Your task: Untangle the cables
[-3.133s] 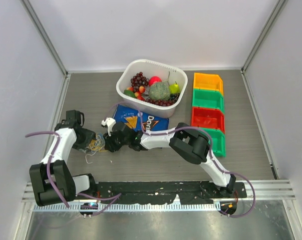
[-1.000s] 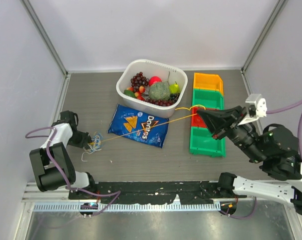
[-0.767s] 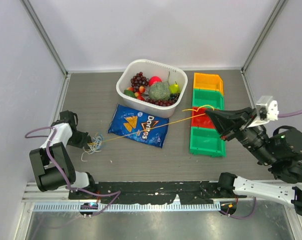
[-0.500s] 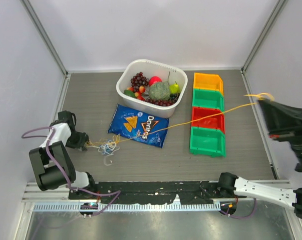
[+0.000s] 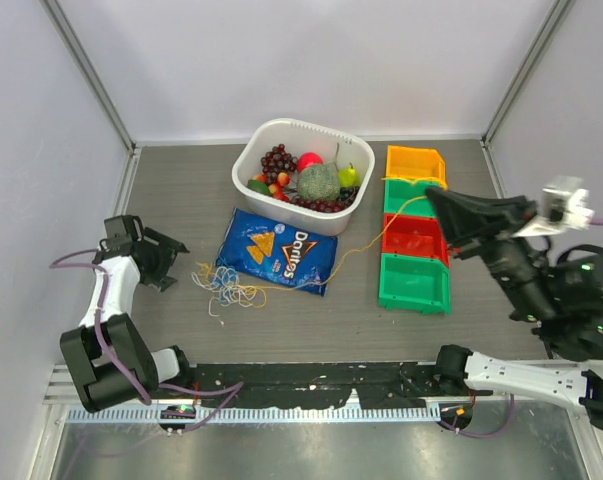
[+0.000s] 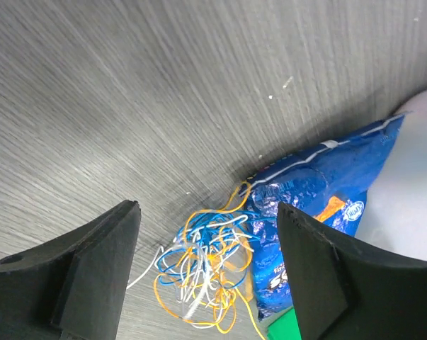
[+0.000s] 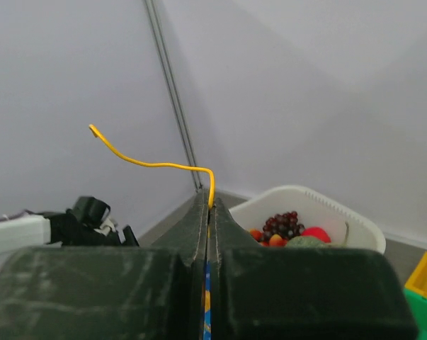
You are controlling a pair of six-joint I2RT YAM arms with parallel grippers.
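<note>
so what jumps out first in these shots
The yellow cable pinched in the shut right gripper, raised over the coloured bins and trailing left toward the chip bag. It runs into a loopy tangle of yellow, white and blue cords by the open left gripper.

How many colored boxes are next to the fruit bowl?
4, in a row right of the white fruit tub: an orange bin farthest back, a green bin, a red bin, then a second green bin at the front. None looks hidden.

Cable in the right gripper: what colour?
The cable is yellow; right wrist view shows it best.
</note>
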